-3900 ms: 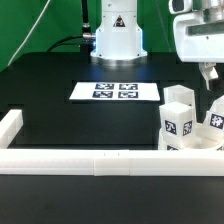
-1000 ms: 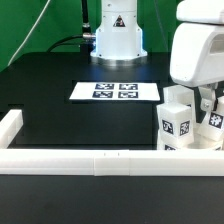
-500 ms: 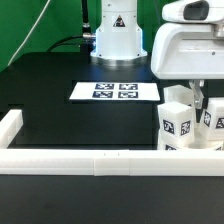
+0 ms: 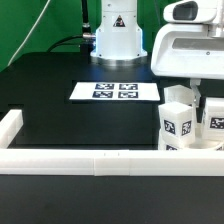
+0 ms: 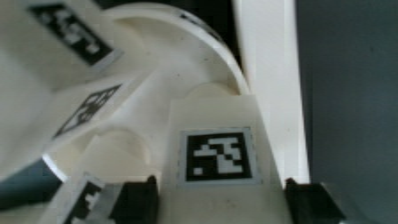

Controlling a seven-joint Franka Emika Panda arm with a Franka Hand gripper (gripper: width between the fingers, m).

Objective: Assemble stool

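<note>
In the wrist view a white stool leg (image 5: 219, 150) with a square tag stands between my two fingers. My gripper (image 5: 224, 205) is shut on the sides of this leg. The round white seat (image 5: 178, 35) curves behind it, and other tagged legs (image 5: 80, 105) lie beside it. In the exterior view my gripper (image 4: 197, 100) is low at the exterior view's right, over two upright legs (image 4: 178, 120) (image 4: 212, 125). The front leg hides the fingertips, and the seat shows below the legs there.
The long white border rail (image 4: 100, 160) runs along the front, with a short end piece (image 4: 10, 125) at the exterior view's left. It also shows in the wrist view (image 5: 267, 50). The marker board (image 4: 116, 91) lies mid-table, and the robot base (image 4: 116, 35) stands behind it.
My hand has come down from high at the exterior view's right and shifted towards its left, and now sits low over the legs. The leg at the exterior view's right has turned and now stands more upright.
</note>
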